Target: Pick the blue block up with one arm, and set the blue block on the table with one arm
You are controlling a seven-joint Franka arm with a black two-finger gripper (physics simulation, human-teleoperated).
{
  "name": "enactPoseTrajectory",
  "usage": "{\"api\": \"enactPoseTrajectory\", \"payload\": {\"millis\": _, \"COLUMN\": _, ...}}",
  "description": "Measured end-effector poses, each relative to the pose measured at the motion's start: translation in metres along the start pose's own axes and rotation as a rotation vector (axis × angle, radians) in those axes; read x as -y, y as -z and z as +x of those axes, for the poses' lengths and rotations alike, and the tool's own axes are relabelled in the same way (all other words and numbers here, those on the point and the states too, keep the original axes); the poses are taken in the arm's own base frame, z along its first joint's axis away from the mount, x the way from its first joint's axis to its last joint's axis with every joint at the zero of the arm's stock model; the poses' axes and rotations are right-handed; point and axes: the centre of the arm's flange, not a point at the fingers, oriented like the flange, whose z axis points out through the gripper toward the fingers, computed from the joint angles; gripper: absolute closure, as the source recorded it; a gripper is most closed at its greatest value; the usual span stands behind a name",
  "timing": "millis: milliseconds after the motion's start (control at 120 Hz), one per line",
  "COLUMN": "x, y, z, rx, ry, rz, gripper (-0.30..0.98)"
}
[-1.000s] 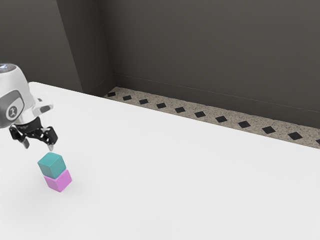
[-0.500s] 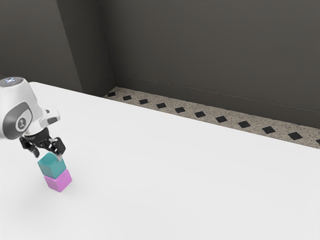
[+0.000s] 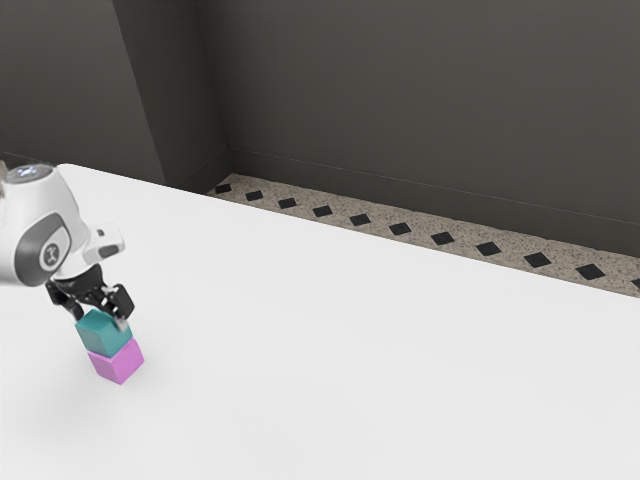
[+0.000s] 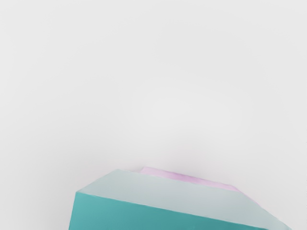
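Note:
My gripper (image 3: pixel 101 319) is low over the teal-blue block (image 3: pixel 107 338) in the exterior view, its fingers standing open at the block's upper part. One fingertip overlaps the top near the edge toward the exterior view's right; contact is hard to make out. That block rests on a pink block (image 3: pixel 118 362), which stands on the white table (image 3: pixel 330 340). Large and close in the wrist view is the blue block (image 4: pixel 158 211), with a strip of the pink block (image 4: pixel 192 179) showing past its edge.
The table's far edge runs diagonally across the exterior view. Beyond it lie a speckled floor strip (image 3: pixel 380 222) with black diamonds and a dark wall (image 3: pixel 430 100).
My hand has come down and toward the exterior view's right, from above the stack to the blue block's top. Both blocks have kept their places.

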Motion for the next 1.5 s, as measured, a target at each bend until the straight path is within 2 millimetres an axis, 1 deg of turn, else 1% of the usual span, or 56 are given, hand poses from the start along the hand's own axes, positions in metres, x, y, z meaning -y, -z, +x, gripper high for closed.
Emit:
{"api": "enactPoseTrajectory", "payload": {"millis": 150, "x": 0.0, "y": -0.007, "z": 0.001, "rx": 0.001, "ry": -0.008, "rz": -0.004, "gripper": 0.0}}
{"api": "enactPoseTrajectory", "payload": {"millis": 375, "x": 0.001, "y": -0.005, "z": 0.001, "rx": -0.013, "ry": -0.008, "rz": -0.011, "gripper": 0.0}}
{"api": "enactPoseTrajectory", "payload": {"millis": 450, "x": 0.001, "y": -0.003, "z": 0.001, "rx": -0.013, "ry": -0.008, "rz": -0.013, "gripper": 0.06}}
{"api": "enactPoseTrajectory", "payload": {"millis": 583, "x": 0.0, "y": 0.001, "z": 0.0, "rx": -0.01, "ry": -0.005, "rz": -0.016, "gripper": 0.21}}
{"api": "enactPoseTrajectory", "payload": {"millis": 692, "x": 0.0, "y": 0.003, "z": 0.0, "rx": -0.007, "ry": -0.002, "rz": -0.015, "gripper": 0.26}}
{"api": "enactPoseTrajectory", "payload": {"millis": 717, "x": 0.0, "y": 0.005, "z": 0.001, "rx": -0.011, "ry": -0.002, "rz": -0.014, "gripper": 0.27}}
{"api": "enactPoseTrajectory", "payload": {"millis": 767, "x": -0.006, "y": 0.016, "z": 0.006, "rx": -0.034, "ry": -0.017, "rz": -0.009, "gripper": 0.29}}
{"api": "enactPoseTrajectory", "payload": {"millis": 850, "x": -0.027, "y": 0.042, "z": 0.027, "rx": -0.09, "ry": -0.07, "rz": 0.003, "gripper": 0.31}}
{"api": "enactPoseTrajectory", "payload": {"millis": 900, "x": -0.042, "y": 0.053, "z": 0.049, "rx": -0.119, "ry": -0.103, "rz": 0.007, "gripper": 0.32}}
{"api": "enactPoseTrajectory", "payload": {"millis": 917, "x": -0.047, "y": 0.054, "z": 0.058, "rx": -0.126, "ry": -0.113, "rz": 0.006, "gripper": 0.32}}
{"api": "enactPoseTrajectory", "payload": {"millis": 983, "x": -0.067, "y": 0.054, "z": 0.106, "rx": -0.154, "ry": -0.149, "rz": -0.001, "gripper": 0.33}}
{"api": "enactPoseTrajectory", "payload": {"millis": 1017, "x": -0.077, "y": 0.049, "z": 0.13, "rx": -0.162, "ry": -0.164, "rz": -0.008, "gripper": 0.33}}
{"api": "enactPoseTrajectory", "payload": {"millis": 1058, "x": -0.083, "y": 0.037, "z": 0.152, "rx": -0.159, "ry": -0.172, "rz": -0.017, "gripper": 0.33}}
{"api": "enactPoseTrajectory", "payload": {"millis": 1142, "x": -0.089, "y": 0.011, "z": 0.183, "rx": -0.147, "ry": -0.175, "rz": -0.033, "gripper": 0.33}}
{"api": "enactPoseTrajectory", "payload": {"millis": 1208, "x": -0.095, "y": -0.011, "z": 0.2, "rx": -0.136, "ry": -0.177, "rz": -0.048, "gripper": 0.33}}
{"api": "enactPoseTrajectory", "payload": {"millis": 1275, "x": -0.097, "y": -0.027, "z": 0.21, "rx": -0.128, "ry": -0.174, "rz": -0.057, "gripper": 0.33}}
{"api": "enactPoseTrajectory", "payload": {"millis": 1500, "x": -0.108, "y": -0.053, "z": 0.226, "rx": -0.117, "ry": -0.176, "rz": -0.08, "gripper": 0.32}}
